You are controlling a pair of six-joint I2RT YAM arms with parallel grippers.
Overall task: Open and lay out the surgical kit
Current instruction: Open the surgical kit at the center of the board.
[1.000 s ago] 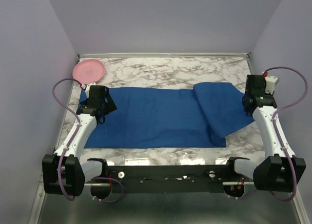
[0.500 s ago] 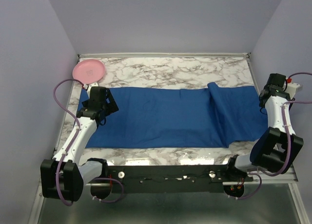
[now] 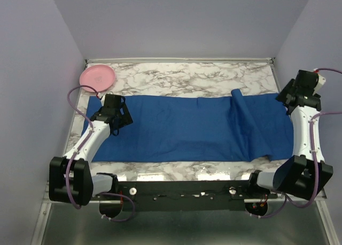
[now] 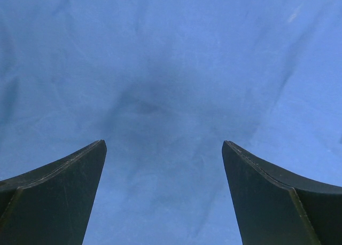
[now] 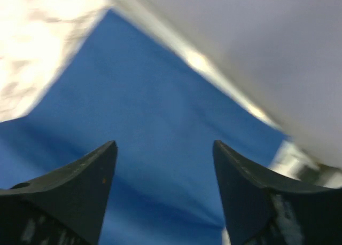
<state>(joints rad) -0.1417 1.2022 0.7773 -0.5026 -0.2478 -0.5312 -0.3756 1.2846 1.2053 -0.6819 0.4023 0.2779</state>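
The surgical kit's royal-blue cloth wrap (image 3: 181,128) lies spread wide across the marble table (image 3: 187,74), with a raised fold (image 3: 238,98) right of centre. My left gripper (image 3: 115,117) hangs open just above the cloth's left end. In the left wrist view its jaws (image 4: 163,142) stand wide apart, and only blue cloth (image 4: 171,69) shows between them. My right gripper (image 3: 292,97) is open at the cloth's far right corner, close to the side wall. The blurred right wrist view has this gripper (image 5: 163,142) above the cloth (image 5: 155,95), gripping nothing.
A pink plate (image 3: 97,77) sits at the table's back left corner, just beyond the cloth. The right wall (image 5: 240,42) and the table's rim run close to my right gripper. Bare marble (image 5: 32,42) borders the cloth at the back and front.
My right gripper drew the cloth's folded right flap out to the right, then opened and let it go. The flap now lies spread to the right, with a raised fold still at its inner edge. My left arm has barely shifted.
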